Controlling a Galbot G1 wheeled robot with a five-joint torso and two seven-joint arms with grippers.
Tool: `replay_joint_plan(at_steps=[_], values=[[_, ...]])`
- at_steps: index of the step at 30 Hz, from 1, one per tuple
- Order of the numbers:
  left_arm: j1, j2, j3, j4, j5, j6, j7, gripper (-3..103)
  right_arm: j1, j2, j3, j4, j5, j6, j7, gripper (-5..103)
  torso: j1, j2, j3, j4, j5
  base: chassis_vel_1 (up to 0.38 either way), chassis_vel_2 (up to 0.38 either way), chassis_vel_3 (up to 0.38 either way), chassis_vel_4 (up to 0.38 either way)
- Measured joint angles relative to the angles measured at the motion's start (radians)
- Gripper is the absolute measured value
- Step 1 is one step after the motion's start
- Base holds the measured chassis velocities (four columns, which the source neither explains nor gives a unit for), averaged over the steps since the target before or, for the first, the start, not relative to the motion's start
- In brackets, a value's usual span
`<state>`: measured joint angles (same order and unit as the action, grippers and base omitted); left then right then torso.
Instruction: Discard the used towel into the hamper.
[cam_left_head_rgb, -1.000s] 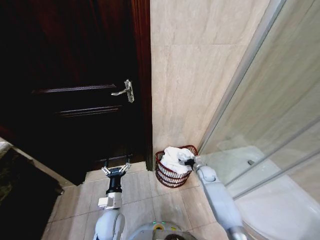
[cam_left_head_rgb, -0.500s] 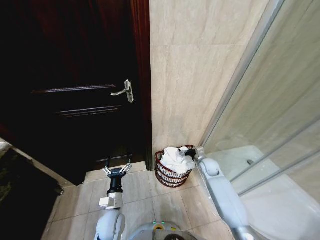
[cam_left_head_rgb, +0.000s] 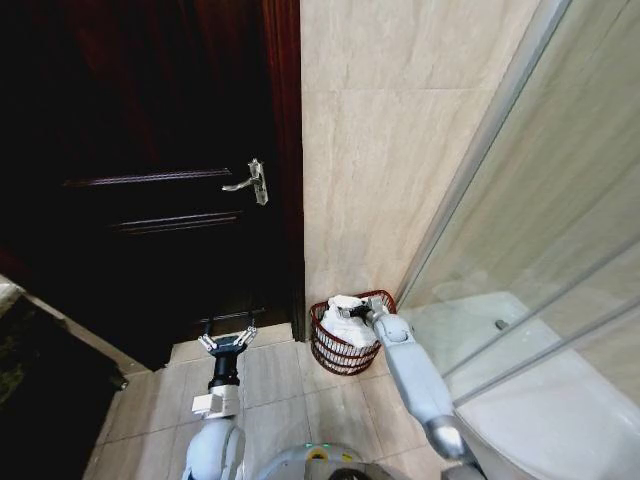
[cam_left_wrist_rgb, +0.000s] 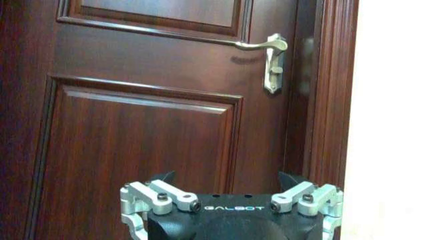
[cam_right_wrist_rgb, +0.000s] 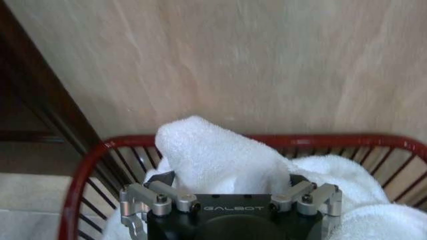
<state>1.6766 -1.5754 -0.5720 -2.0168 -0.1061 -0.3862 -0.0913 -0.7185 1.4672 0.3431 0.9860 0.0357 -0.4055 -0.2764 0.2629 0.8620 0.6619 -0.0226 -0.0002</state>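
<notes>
Hamper (cam_left_head_rgb: 344, 345) on the floor (cam_left_head_rgb: 270, 385) against the wall (cam_left_head_rgb: 390, 150), door (cam_left_head_rgb: 150, 180) to its left, shower glass (cam_left_head_rgb: 540, 250) to its right. Towel (cam_left_head_rgb: 347, 322) in hamper, right pincer (cam_left_head_rgb: 358, 313) over it. Left pincer (cam_left_head_rgb: 227, 343) before the door.

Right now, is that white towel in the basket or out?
In: the towel is bunched inside the hamper, heaped above its rim, right gripper at it.

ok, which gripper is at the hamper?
The right gripper, over the hamper against the white towel; the left gripper faces the door.

Pale grey arms; black GALBOT-marked right gripper (cam_right_wrist_rgb: 227, 187), seemingly silver-linked.
</notes>
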Motion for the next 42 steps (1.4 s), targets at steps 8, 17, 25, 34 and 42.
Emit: replay_joint_plan(at_steps=[8,17,25,34,42], values=[[-0.005,0.003,-0.003,0.004,-0.003,0.0,0.0,100,0.014,0.027,0.031,-0.11,-0.043,0.015,0.003,100,0.0,0.0,0.0,0.0001,0.0001,0.0,0.0,0.0,0.0],[-0.003,0.009,-0.005,-0.002,-0.005,0.003,0.0,100,-0.015,0.015,0.037,-0.085,-0.012,0.037,0.031,100,0.0,0.0,0.0,0.0,0.0004,0.0,0.0,0.0,0.0],[0.004,0.01,0.007,-0.03,-0.018,0.011,-0.007,100,-0.168,-0.072,0.03,0.302,0.069,0.047,0.109,100,0.0,0.0,0.0,-0.0005,0.0001,0.0,0.0,0.0,0.0],[0.01,0.043,0.016,-0.04,-0.054,0.028,-0.015,100,-0.356,-0.147,0.037,0.687,0.163,0.131,0.22,100,0.0,0.0,0.0,-0.0001,0.0002,0.0,0.0,0.0,0.0],[0.015,0.053,0.003,-0.076,-0.103,0.062,0.015,100,-0.617,-0.15,0.095,1.024,0.143,0.211,0.313,100,0.0,0.0,0.0,-0.0002,0.0006,0.0,0.0,0.0,0.0]])
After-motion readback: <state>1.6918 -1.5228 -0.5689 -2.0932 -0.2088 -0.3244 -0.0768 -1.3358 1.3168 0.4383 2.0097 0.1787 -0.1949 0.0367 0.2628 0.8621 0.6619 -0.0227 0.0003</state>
